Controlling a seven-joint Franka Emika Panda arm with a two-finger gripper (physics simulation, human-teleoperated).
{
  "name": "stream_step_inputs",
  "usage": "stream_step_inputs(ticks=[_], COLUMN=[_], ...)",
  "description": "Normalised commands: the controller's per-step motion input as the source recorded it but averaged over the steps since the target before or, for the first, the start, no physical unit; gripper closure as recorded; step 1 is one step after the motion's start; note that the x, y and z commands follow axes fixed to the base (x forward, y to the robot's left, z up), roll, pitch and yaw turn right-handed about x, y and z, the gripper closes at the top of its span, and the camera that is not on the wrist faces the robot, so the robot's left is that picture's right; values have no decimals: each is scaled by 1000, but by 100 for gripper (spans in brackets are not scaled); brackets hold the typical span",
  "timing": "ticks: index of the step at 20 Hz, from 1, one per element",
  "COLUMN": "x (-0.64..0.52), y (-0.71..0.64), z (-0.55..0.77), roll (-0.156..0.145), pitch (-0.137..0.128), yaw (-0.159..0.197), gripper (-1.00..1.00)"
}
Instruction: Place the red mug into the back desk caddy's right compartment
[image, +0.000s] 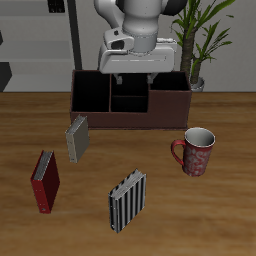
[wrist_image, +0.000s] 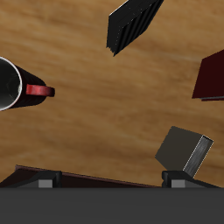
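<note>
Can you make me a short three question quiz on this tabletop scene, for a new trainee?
1. True or false: the red mug stands upright on the table.
2. How many books are on the table?
3. Is the gripper holding the mug? A yes, B no.

Key: 1 true. 2 three: red book, grey book, striped book. 3 B; it hangs above the back desk caddy, apart from the mug.

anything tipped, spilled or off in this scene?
Nothing stands out. The red mug stands upright on the table, apart from the caddy. Three books lie scattered at different angles, none damaged.
</note>
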Motion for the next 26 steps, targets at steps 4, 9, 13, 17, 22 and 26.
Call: stream_step_inputs(ticks=[4, 9, 13, 17, 22, 26], x=[21, 111, 121, 9, 1, 21], y=[133, 125, 359, 582, 642, 774], z=[-69, -36, -56, -12, -17, -77], roll=[16, -39, -35, -47, 7, 89], pitch=[3, -5, 4, -12, -14, 11], yaw=[17, -36, -51, -62, -24, -6], gripper=[-100, -100, -100, -100, -100, -100])
